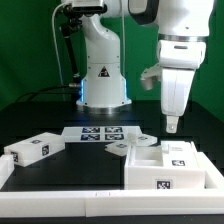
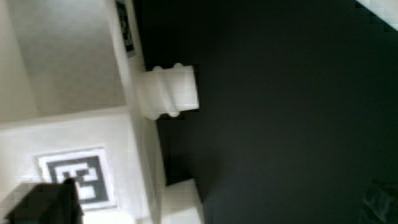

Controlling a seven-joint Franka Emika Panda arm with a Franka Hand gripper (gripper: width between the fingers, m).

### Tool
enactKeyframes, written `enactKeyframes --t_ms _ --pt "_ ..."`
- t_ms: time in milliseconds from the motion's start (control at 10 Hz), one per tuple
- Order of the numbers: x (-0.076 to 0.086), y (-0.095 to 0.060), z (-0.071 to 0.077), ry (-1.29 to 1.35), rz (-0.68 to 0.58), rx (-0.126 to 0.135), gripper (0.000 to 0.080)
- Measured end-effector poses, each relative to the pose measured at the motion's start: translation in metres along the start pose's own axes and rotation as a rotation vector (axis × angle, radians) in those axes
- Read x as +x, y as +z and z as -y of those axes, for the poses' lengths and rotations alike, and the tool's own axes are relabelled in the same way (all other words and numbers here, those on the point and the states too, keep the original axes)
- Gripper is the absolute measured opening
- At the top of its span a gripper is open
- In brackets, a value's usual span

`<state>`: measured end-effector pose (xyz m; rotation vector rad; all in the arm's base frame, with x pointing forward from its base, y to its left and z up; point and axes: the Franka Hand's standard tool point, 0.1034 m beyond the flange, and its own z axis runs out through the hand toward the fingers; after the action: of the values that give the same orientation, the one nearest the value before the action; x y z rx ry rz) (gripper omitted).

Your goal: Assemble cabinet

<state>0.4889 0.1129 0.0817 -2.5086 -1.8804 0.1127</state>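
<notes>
The claw (image 1: 172,124) is hovering wide and empty just behind the cabinet box (image 1: 170,168). The box is sitting on the table (image 1: 60,182) at the exterior view's right, just in front of the claw, its long axis running across that view.

you're seeing bright, even light in the exterior view, the white cabinet (image 1: 172,165) glaring against the dark table (image 1: 70,172); your wrist view is blurring, softening the cabinet's edges and tag (image 2: 75,175).
</notes>
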Motion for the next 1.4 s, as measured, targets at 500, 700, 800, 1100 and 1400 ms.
enactKeyframes --t_ms 500,700,800,1100,1400 --pt "-0.018 0.008 0.040 0.036 -0.079 -0.091 0.0797" --pt "-0.036 0.022 0.067 0.051 -0.135 -0.131 0.0797" --pt "-0.041 0.026 0.074 0.056 -0.143 -0.134 0.0797" --pt "-0.041 0.026 0.072 0.055 -0.141 -0.132 0.0797" --pt "-0.055 0.032 0.083 0.188 -0.146 -0.121 0.0797"
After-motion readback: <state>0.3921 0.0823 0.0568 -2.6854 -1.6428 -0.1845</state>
